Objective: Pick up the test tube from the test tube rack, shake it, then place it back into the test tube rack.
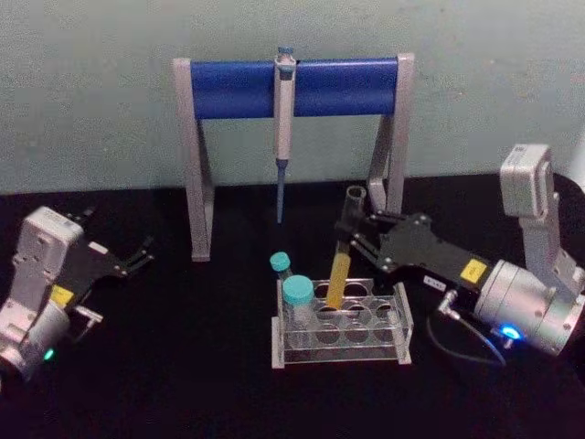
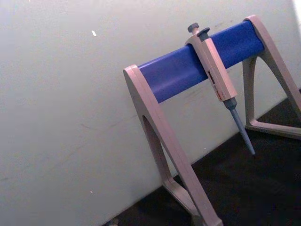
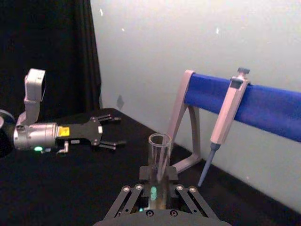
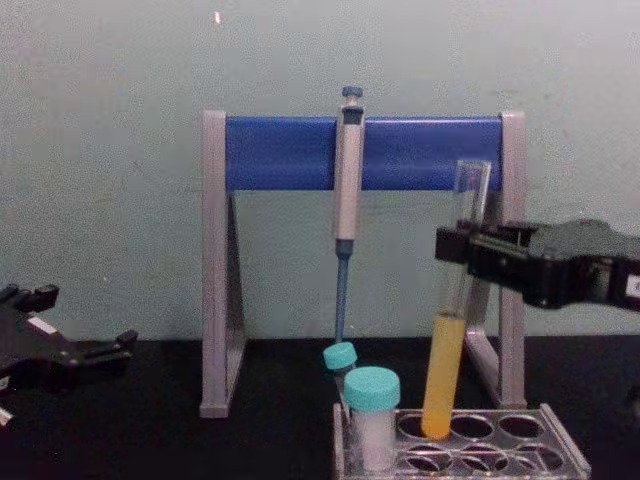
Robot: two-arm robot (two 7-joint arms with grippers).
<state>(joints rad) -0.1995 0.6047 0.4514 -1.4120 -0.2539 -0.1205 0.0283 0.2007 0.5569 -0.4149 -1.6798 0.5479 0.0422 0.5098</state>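
- Right claw (image 1: 355, 240) is clamped on the upper part of the test tube (image 1: 340, 273), whose liquid-filled end hangs below it, at a test tube rack (image 1: 366, 349) hole.
- Left claw (image 1: 137, 258) is spread open and empty, well apart.

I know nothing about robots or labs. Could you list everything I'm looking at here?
Test tube: one, clear with yellow-orange liquid, lower end at a back hole of the rack.
Test tube rack: one, clear plastic, front of the table.
Vials: two, teal-capped, at the rack's left end.
Pipette: one, grey and blue, hanging on the stand.
Pipette stand: one, grey legs, blue bar, behind the rack.
Table: one, black.
Left claw: black, open, far left.
Right claw: black, shut on the test tube's upper part.
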